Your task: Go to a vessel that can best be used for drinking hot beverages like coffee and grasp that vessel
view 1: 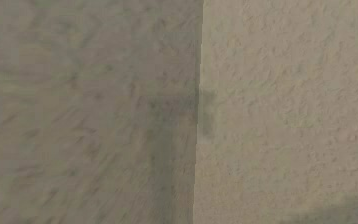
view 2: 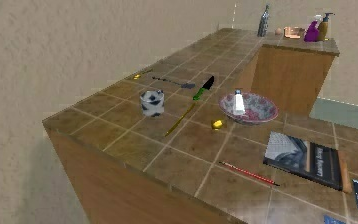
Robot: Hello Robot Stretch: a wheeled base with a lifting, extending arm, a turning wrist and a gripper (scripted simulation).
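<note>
A small black-and-white mug (view 2: 152,98) stands on the brown tiled counter (view 2: 117,125) in the arm side view, left of the middle and near the counter's left edge. Its pattern is patchy, dark on white. It stands upright, apart from the other items around it.
On the counter lie a pencil (view 2: 177,122), a green-handled knife (view 2: 202,88), a patterned bowl (view 2: 253,107) with a white shaker (view 2: 239,101), a red pen (view 2: 249,174) and a book (view 2: 304,158). Bottles (view 2: 312,30) stand at the far end. The forward view faces a wall corner (view 1: 199,110) close up.
</note>
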